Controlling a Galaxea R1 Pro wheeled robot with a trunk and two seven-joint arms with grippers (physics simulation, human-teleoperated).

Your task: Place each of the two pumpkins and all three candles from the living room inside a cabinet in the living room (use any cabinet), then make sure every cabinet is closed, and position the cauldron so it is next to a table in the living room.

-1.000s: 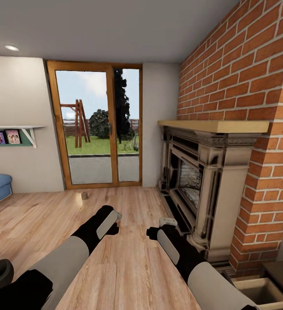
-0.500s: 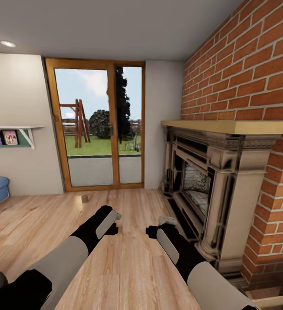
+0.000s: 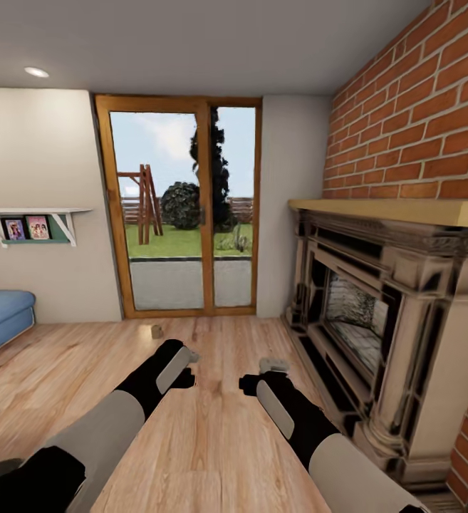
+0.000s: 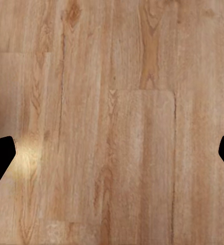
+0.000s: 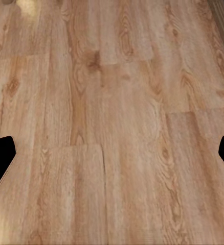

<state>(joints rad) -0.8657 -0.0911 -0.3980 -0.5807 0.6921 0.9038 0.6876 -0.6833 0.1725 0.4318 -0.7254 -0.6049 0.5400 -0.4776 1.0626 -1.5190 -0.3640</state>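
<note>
- On the wooden floor [image 3: 212, 427] near the glass door [image 3: 184, 214], one candle [image 3: 156, 331] stands, well ahead of both arms.
- Left end effector [image 4: 112, 153] and right end effector [image 5: 112, 158]: spread wide, empty.
- Candle likely light, rigid, waxy-smooth; grip across its sides.
- Fireplace [image 3: 397, 313] stands at right.

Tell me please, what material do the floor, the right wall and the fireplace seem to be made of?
Floor: light wooden planks, visible grain, slight sheen.
Right wall: red brick, matte, pale mortar lines.
Fireplace: carved beige surround, possibly stone or painted wood; its mantel top looks like light wood.
</note>
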